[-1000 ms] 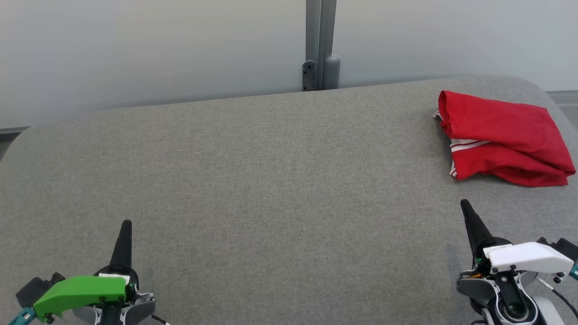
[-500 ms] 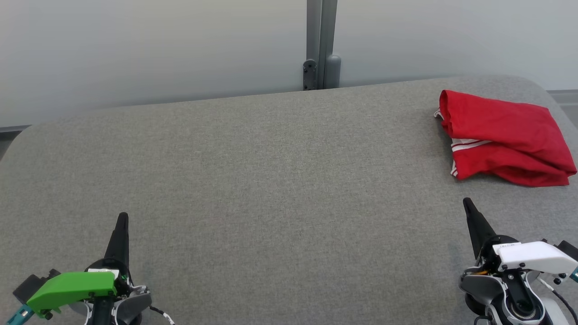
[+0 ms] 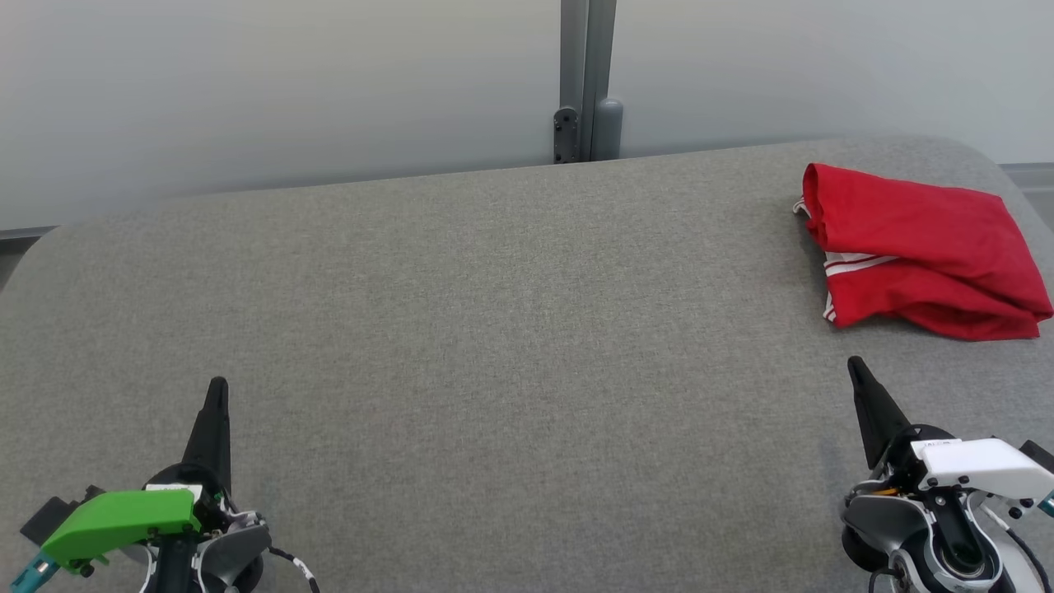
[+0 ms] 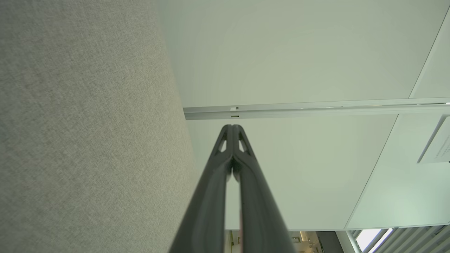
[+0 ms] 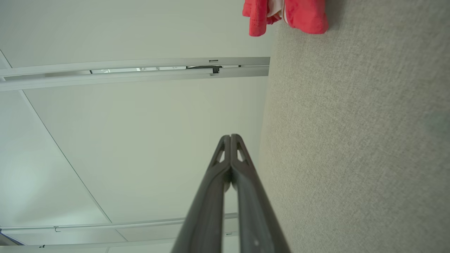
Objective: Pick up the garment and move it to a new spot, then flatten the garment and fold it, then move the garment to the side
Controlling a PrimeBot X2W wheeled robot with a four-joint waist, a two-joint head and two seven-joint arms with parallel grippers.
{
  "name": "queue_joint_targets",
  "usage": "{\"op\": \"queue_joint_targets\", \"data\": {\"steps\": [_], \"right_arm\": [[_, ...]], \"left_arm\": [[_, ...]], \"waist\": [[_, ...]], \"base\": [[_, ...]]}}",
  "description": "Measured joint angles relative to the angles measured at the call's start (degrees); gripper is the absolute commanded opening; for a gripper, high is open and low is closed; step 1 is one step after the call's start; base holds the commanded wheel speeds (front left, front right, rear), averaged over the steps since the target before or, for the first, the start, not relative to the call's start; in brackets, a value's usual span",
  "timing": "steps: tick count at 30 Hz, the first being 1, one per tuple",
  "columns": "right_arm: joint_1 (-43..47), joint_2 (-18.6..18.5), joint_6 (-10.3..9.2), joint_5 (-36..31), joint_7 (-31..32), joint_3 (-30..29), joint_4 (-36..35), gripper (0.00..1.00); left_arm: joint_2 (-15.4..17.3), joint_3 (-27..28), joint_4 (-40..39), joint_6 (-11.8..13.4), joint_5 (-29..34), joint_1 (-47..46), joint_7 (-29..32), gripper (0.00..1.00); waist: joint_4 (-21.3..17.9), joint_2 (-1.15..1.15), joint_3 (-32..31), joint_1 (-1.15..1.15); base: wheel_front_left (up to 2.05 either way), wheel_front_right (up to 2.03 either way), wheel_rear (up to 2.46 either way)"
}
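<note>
A red garment (image 3: 922,251) lies on the far right part of the grey cloth surface (image 3: 494,313). It is folded over into a lumpy bundle, and thin white stripes show along its left edge. Nothing is touching it. The left end effector (image 3: 216,387) is at the near left of the surface, well apart from the garment. Its two long dark fingers are pressed together into one point, and they hold nothing. It has a green cover (image 3: 119,519) at its base. The right end effector (image 3: 855,364) is at the near right, near the garment but not touching it, with bare grey surface between them. Its fingers are pressed together too, and they hold nothing. It has a white cover (image 3: 980,465) at its base. Both point toward the far side. Behind the surface stands a pale wall (image 3: 247,82), with a grey post (image 3: 586,74) running up its middle.
</note>
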Motion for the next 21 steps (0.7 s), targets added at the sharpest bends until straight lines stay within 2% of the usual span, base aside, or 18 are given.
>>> {"op": "queue_joint_targets", "data": {"steps": [21], "right_arm": [[-0.1, 0.3, 0.0, -0.1, 0.2, -0.4, 0.0, 0.0]], "left_arm": [[-0.2, 0.3, 0.0, 0.0, 0.1, -0.1, 0.3, 0.0]], "waist": [[0.0, 0.0, 0.0, 0.0]], "base": [[0.0, 0.0, 0.0]]}}
